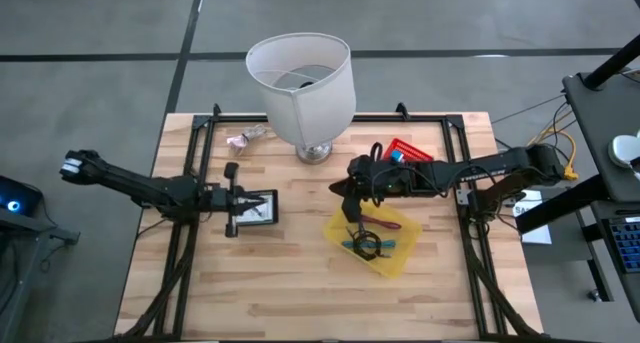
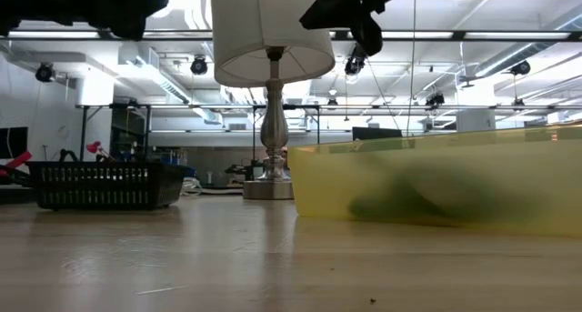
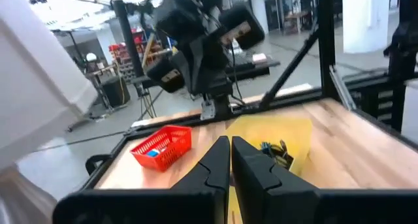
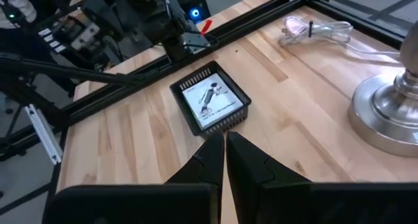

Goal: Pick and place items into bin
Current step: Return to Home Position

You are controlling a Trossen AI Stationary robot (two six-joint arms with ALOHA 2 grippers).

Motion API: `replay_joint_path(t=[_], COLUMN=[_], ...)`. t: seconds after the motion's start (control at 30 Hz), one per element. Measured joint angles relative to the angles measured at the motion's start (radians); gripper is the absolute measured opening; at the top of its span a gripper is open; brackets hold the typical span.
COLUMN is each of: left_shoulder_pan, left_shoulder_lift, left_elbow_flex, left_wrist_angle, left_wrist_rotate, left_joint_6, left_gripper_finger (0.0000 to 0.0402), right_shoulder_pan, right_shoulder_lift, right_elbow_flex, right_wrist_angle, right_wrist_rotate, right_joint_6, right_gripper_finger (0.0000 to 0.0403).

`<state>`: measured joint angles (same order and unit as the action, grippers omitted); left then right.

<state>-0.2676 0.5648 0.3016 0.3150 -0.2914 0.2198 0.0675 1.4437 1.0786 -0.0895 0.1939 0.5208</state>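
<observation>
Left claw [image 3: 230, 143]: fingers pressed together, empty, high above black bin [image 1: 277, 209].
Right claw [image 4: 224, 139]: pinched closed, empty, above yellow bin [image 1: 395, 263].
Items: ties [image 1: 368, 245] in yellow bin; white box [image 4: 212, 100] in black bin.

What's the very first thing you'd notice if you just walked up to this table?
The big white lamp at the back middle of the table, towering over everything. Next comes the bright yellow bin right of middle, with colourful ties inside and the right gripper hanging above its edge. The left gripper hovers high over a small black bin holding a white box.
</observation>
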Motion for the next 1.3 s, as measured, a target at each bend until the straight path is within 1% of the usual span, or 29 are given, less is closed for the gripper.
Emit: replay_joint_path(t=[0.1, 0.2, 0.33, 0.53, 0.6, 0.7, 0.8, 0.87, 0.97, 1.03, 1.13, 1.2, 1.3], left_shoulder_pan=[0.001, 0.010, 0.050, 0.191, 0.225, 0.238, 0.238, 0.238, 0.238, 0.238, 0.238, 0.239, 0.239], left_shoulder_lift=[-0.078, -0.147, -0.241, -0.275, -0.283, -0.335, -0.403, -0.462, -0.555, -0.533, -0.508, -0.494, -0.516], left_elbow_flex=[-0.017, -0.049, -0.084, -0.108, -0.112, -0.108, -0.113, -0.113, -0.102, -0.104, -0.089, -0.090, -0.098], left_wrist_angle=[-0.035, -0.075, -0.098, -0.092, -0.108, -0.140, -0.227, -0.316, -0.478, -0.533, -0.493, -0.492, -0.513], left_wrist_rotate=[0.000, 0.000, 0.010, 0.083, 0.121, 0.186, 0.215, 0.220, 0.233, 0.236, 0.257, 0.255, 0.256], left_joint_6=[-0.009, -0.063, -0.076, -0.085, -0.111, -0.136, -0.148, -0.191, -0.228, -0.242, -0.240, -0.241, -0.241], left_gripper_finger=[0.0000, 0.0000, 0.0000, 0.0000, 0.0000, 0.0000, 0.0000, 0.0000, 0.0000, 0.0000, 0.0000, 0.0000, 0.0000], right_shoulder_pan=[0.016, 0.036, 0.052, 0.053, 0.053, 0.054, 0.057, 0.066, 0.100, 0.122, 0.138, 0.136, 0.134], right_shoulder_lift=[0.000, 0.000, 0.000, 0.000, 0.000, 0.000, 0.000, 0.011, 0.054, 0.105, 0.192, 0.237, 0.282], right_elbow_flex=[0.000, 0.000, 0.000, -0.003, -0.003, -0.003, -0.004, -0.006, -0.006, -0.006, -0.006, -0.006, -0.013], right_wrist_angle=[0.000, 0.004, 0.007, 0.015, 0.018, 0.024, 0.043, 0.096, 0.246, 0.377, 0.523, 0.549, 0.550], right_wrist_rotate=[0.036, 0.092, 0.138, 0.153, 0.153, 0.153, 0.153, 0.153, 0.152, 0.146, 0.104, 0.086, 0.061], right_joint_6=[0.002, 0.003, 0.001, 0.000, 0.003, 0.003, 0.003, -0.009, -0.131, -0.225, -0.300, -0.291, -0.250], right_gripper_finger=[0.0009, 0.0009, 0.0009, 0.0009, 0.0009, 0.0009, 0.0009, 0.0009, 0.0009, 0.0009, 0.0009, 0.0009, 0.0009])
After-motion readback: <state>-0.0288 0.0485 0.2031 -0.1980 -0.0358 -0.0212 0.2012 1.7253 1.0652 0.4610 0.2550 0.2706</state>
